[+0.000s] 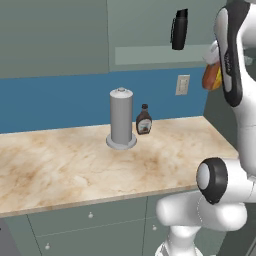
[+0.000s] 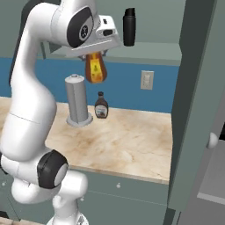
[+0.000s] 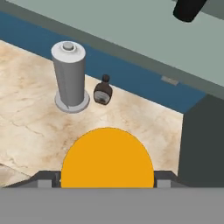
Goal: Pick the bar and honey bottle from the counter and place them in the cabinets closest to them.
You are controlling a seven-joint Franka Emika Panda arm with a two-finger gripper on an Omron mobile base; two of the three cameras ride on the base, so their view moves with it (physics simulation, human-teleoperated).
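Note:
My gripper (image 2: 95, 56) is shut on the honey bottle (image 2: 96, 67), an amber-orange squeeze bottle with a yellow label, and holds it high above the counter (image 2: 132, 140). The bottle hangs just below the front edge of the open cabinet's grey-green shelf (image 2: 151, 52). From the left base camera the honey bottle (image 1: 212, 78) peeks out from behind my white forearm, right of the shelf (image 1: 150, 54). Seen from the hand, the bottle (image 3: 107, 158) is a large orange dome between the finger tips, with the counter (image 3: 35, 124) far below.
A black flask-like thing (image 2: 128, 26) stands on the shelf. On the counter are a grey cylinder on a round base (image 2: 78, 100) and a dark brown bottle with a black cap (image 2: 101, 106). The open cabinet door (image 2: 197, 110) juts out at the right.

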